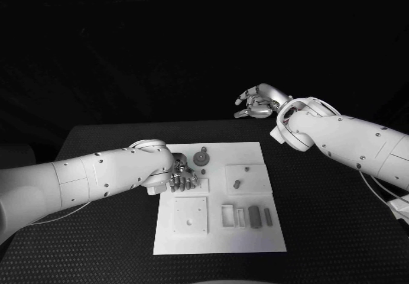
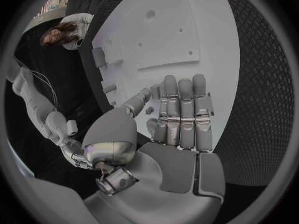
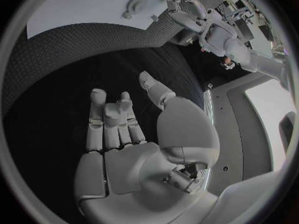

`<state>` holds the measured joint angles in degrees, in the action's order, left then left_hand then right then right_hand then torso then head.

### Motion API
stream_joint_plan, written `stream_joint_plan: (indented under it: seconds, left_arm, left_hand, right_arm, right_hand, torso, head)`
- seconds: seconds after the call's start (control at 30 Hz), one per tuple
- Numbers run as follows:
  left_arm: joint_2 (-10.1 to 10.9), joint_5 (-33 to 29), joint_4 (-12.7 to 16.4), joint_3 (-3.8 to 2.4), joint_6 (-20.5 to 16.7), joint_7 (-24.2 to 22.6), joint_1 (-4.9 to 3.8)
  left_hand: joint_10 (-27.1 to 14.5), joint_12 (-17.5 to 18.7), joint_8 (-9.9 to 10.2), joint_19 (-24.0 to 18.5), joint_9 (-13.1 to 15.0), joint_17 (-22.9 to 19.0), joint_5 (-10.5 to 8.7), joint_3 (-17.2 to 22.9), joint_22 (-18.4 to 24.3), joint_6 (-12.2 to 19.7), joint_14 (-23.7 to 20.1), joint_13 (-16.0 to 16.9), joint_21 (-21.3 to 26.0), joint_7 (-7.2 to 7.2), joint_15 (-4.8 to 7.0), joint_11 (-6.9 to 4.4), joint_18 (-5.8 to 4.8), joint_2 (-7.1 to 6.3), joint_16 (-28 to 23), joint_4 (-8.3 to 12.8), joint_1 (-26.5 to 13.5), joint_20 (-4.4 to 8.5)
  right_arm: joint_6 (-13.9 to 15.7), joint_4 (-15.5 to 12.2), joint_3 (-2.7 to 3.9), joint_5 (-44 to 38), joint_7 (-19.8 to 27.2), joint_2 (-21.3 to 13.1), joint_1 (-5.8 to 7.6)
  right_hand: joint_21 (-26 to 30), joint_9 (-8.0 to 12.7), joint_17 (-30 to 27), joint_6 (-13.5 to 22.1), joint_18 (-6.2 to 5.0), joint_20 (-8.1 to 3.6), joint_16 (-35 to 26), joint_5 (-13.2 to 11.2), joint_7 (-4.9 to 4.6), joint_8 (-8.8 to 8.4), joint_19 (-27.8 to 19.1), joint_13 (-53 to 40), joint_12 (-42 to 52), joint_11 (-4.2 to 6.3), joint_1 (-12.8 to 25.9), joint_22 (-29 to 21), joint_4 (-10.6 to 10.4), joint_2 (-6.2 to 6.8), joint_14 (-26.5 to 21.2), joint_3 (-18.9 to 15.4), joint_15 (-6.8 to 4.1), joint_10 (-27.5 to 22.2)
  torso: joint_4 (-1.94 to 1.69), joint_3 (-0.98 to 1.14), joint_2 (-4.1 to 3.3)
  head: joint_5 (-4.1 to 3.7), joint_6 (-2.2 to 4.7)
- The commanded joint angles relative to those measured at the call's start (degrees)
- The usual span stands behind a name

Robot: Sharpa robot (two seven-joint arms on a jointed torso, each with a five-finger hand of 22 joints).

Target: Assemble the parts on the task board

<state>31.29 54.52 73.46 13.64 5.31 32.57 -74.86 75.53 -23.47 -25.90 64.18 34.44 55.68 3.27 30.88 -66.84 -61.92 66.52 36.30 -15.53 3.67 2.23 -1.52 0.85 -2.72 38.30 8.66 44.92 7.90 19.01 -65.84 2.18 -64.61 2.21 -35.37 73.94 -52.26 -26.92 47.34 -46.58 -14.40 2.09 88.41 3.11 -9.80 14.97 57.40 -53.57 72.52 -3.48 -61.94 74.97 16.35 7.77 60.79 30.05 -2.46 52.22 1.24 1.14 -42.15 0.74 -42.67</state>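
The white task board [image 1: 220,236] lies in the middle of the black table. My left hand [image 1: 181,176] hovers low over its far left part, fingers straight and side by side [image 2: 181,117], a small grey peg between them and the thumb. Next to it on the board sits a round gear-like part [image 1: 201,158], with a small peg [image 1: 204,149] just beyond. Two small parts [image 1: 237,183] stand on a raised square plate [image 1: 256,177]. Several long parts [image 1: 255,216] lie in a row near the front right. My right hand [image 1: 256,102] is raised beyond the table's far edge, palm open and empty [image 3: 124,134].
A second raised square plate [image 1: 190,214] with small holes sits on the board's front left. Black textured table surface [image 1: 341,225] runs around the board on all sides. In the right wrist view the board [image 3: 74,5] and the gear [image 3: 134,5] lie far off.
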Motion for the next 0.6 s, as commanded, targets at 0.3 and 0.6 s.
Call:
stream_joint_plan:
  seconds: [0.3, 0.6]
  left_arm:
    - [2.37, 0.02, 1.06, -0.09, -1.54, -1.46, 0.01]
    - [5.12, -1.6, 1.83, -3.67, -1.53, -1.89, -1.57]
  left_hand:
    - [-0.26, -0.77, 0.13, 0.04, 0.37, -0.31, -0.5, -1.26, -0.42, 0.08, -0.47, 0.24, 0.5, -0.34, 0.15, -0.03, 0.94, -4.03, 1.03, -2.99, -3.96, 0.09]
    - [-1.49, -1.16, 1.1, -0.61, 0.51, -0.87, -0.42, -5.82, -0.92, 2.37, -1.78, 0.51, 1.36, 0.51, 0.05, 0.28, 0.96, -2.16, 1.68, 0.68, -4.9, -0.04]
  right_arm:
    - [-0.76, 0.17, 0.02, -0.02, 0.63, -0.19, -0.05]
    - [-0.79, 1.04, 0.02, -0.02, 0.61, -0.58, -0.07]
  right_hand:
    - [0.33, 0.1, -0.06, 0.05, -0.6, 0.17, -0.36, -0.23, -0.31, -0.07, -0.25, 0.11, -0.16, -0.21, -0.02, 0.75, 0.05, -0.33, -0.58, -0.47, 0.01, -0.35]
    - [0.34, 0.12, -0.06, 0.09, -0.6, 0.18, -0.36, -0.23, -0.32, -0.08, -0.26, 0.12, -0.16, -0.22, 0.01, 0.75, 0.04, -0.32, -0.59, -0.51, 0.02, -0.36]
  torso:
    - [0.01, 0.02, 0.05]
    - [-0.07, -0.01, 0.04]
  head:
    - [-0.03, 0.33]
    - [-0.09, 1.37]
